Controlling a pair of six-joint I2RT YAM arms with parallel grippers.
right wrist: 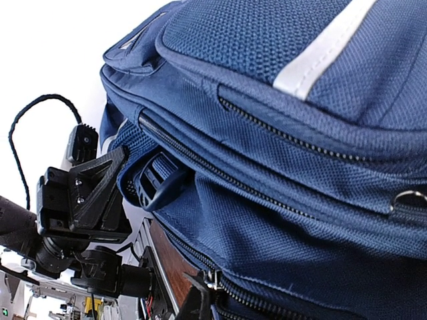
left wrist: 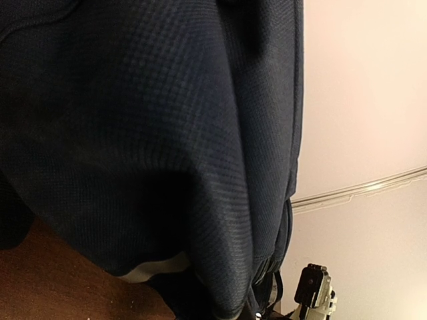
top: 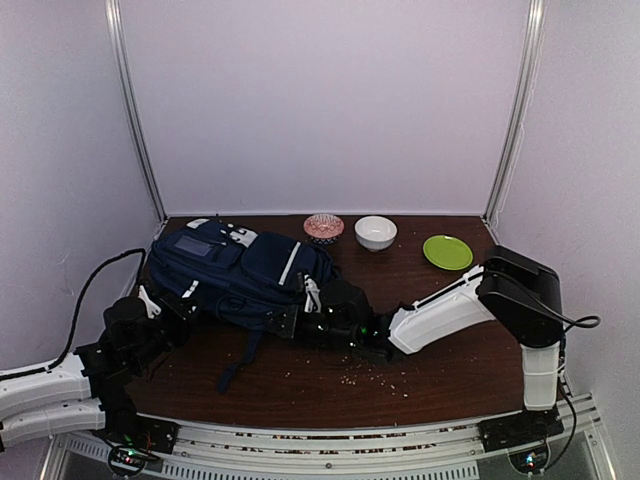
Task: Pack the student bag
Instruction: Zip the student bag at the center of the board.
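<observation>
The student bag point(top: 240, 270), navy blue with a white stripe, lies on the brown table point(top: 450, 350) at the left middle. My left gripper point(top: 172, 303) is at the bag's left end. The left wrist view is filled with the bag's dark fabric point(left wrist: 133, 133), which hangs over the fingers and hides them. From the right wrist view, the left gripper point(right wrist: 115, 175) is pressed into the bag's edge. My right gripper point(top: 310, 320) is at the bag's near right edge. In its own view one dark fingertip point(right wrist: 199, 297) touches the metal zipper pull point(right wrist: 213, 280) of the bag point(right wrist: 300, 167).
A pink patterned bowl point(top: 323, 227), a white bowl point(top: 375, 232) and a green plate point(top: 447, 252) stand along the back of the table. Small crumbs point(top: 370, 375) lie scattered on the table in front of the bag. A dark strap point(top: 235, 370) trails toward the front.
</observation>
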